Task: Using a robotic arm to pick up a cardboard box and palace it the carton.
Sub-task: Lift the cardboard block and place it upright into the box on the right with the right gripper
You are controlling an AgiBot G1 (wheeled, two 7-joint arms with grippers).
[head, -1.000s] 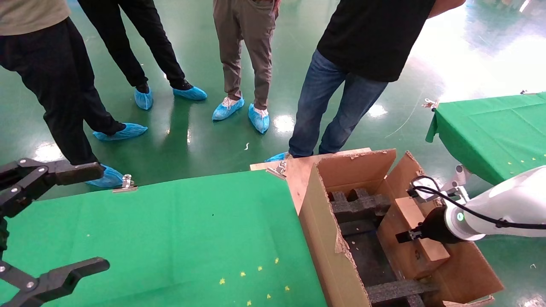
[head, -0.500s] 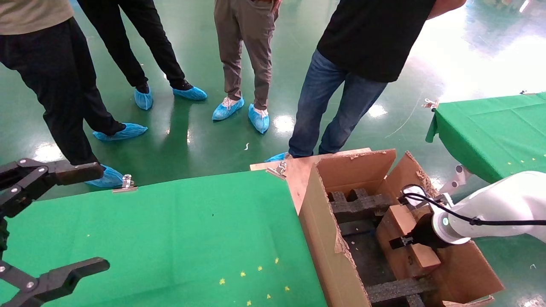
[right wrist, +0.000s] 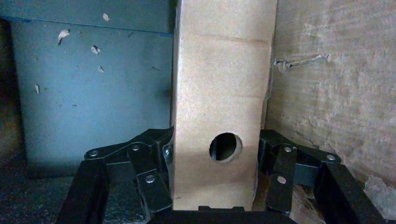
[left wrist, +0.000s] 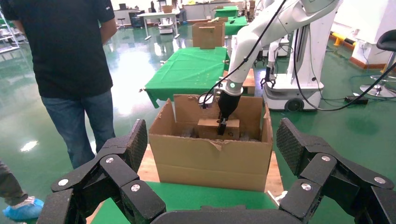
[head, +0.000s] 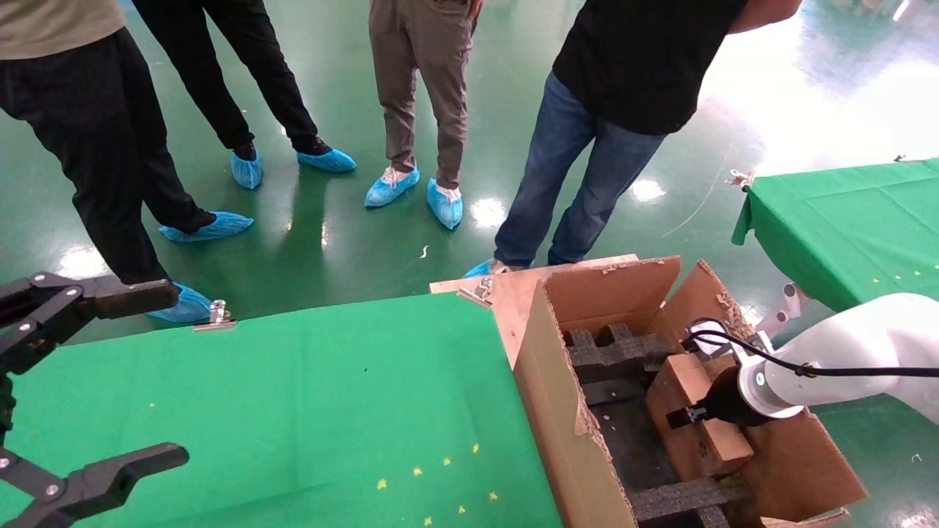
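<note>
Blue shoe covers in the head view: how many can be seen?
7. Two far left-centre, two centre, one left, one by the green table's edge, and one partly hidden behind the wooden board.

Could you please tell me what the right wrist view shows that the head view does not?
Only the right wrist view shows the round hole in the cardboard box and the right gripper clamped on it. Of the two, only the head view shows the open left gripper, green table and bystanders. Both show the box beside the carton wall.
</note>
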